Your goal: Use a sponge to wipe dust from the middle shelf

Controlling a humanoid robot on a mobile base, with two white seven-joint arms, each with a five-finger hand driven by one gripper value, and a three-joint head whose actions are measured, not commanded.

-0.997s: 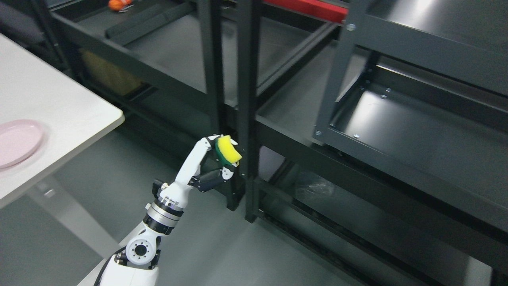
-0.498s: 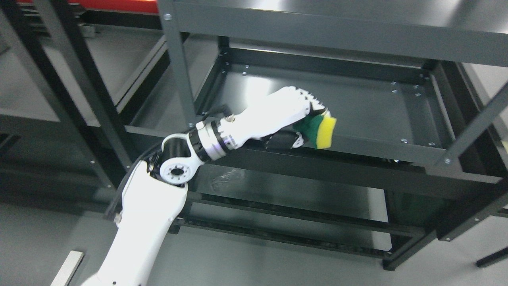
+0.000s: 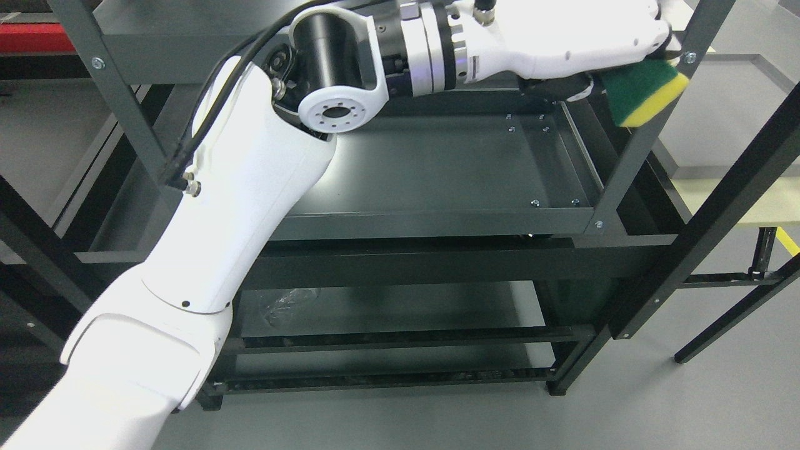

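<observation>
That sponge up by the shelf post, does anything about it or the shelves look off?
Slightly. The left hand holds the sponge beside the right front post, off the edge of the middle shelf and not touching it. The shelves look straight and undamaged.

No readable text anywhere here: the white arm casing [image 3: 206, 206] shows no lettering, the dark shelf frame [image 3: 437, 222] carries only screws, and the green-and-yellow sponge [image 3: 644, 94] shows no brand or label. No numbers, no signs.
</observation>
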